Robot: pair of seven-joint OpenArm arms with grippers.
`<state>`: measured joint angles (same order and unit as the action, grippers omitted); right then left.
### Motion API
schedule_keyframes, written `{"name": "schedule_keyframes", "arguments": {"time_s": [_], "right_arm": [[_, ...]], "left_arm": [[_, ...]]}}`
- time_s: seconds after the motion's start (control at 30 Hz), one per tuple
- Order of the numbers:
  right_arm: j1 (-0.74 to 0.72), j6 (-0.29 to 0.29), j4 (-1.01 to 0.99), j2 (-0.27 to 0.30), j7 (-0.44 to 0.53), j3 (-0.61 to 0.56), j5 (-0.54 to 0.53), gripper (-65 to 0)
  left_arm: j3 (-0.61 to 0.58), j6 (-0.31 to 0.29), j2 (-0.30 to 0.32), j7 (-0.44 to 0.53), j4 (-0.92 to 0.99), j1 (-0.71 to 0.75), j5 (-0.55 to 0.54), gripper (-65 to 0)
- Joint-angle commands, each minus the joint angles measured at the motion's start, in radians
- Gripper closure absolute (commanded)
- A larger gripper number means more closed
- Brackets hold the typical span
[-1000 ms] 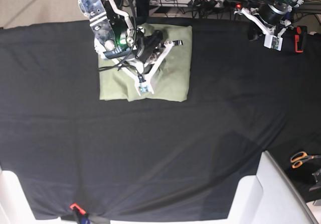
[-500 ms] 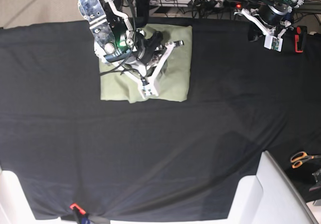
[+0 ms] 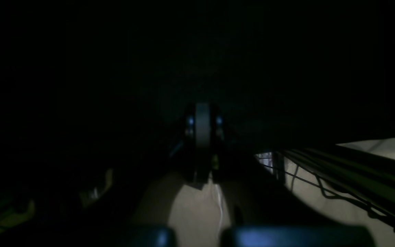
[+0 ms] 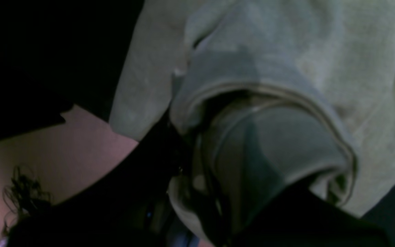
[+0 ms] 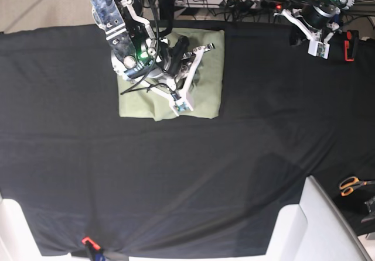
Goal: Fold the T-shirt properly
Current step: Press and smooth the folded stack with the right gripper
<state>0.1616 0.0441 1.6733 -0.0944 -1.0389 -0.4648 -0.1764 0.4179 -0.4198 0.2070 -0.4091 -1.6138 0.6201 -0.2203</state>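
A: Right tool [image 5: 196,53] sits directly over the T-shirt [image 5: 208,94], nearly shut, jaws pinching a hemmed fold of the sage cloth; the wrist view shows fabric bunched right at the fingers

B: And the shirt itself?

A: A squat folded packet at the far side of the counter [image 5: 246,167], slightly longer left to right, lying under and just ahead of that tool

B: The other arm?

A: Left tool [image 5: 319,47] is well apart by the far edge, shut on nothing, so the right arm looks placed for any tidying

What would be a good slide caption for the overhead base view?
Right gripper pinches the folded pale sage-green cotton T-shirt on the black table cloth; left gripper parked aside.
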Motion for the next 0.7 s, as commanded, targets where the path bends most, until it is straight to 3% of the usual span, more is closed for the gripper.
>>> {"name": "schedule_keyframes", "arguments": {"time_s": [0.0,0.17,0.67], "right_arm": [[-0.012,0.017,0.015,-0.009,0.015,-0.005,-0.008,-0.6],[-0.013,0.02,0.015,-0.009,0.015,-0.005,-0.008,-0.6],[-0.013,0.02,0.001,-0.009,0.015,0.002,-0.008,-1.8]], "left_arm": [[0.006,-0.001,0.009,0.016,-0.015,0.007,0.015,0.0],[0.006,-0.001,0.001,0.016,-0.013,0.007,0.086,0.0],[0.006,-0.001,-0.002,0.016,-0.013,0.005,0.086,0.0]]}}
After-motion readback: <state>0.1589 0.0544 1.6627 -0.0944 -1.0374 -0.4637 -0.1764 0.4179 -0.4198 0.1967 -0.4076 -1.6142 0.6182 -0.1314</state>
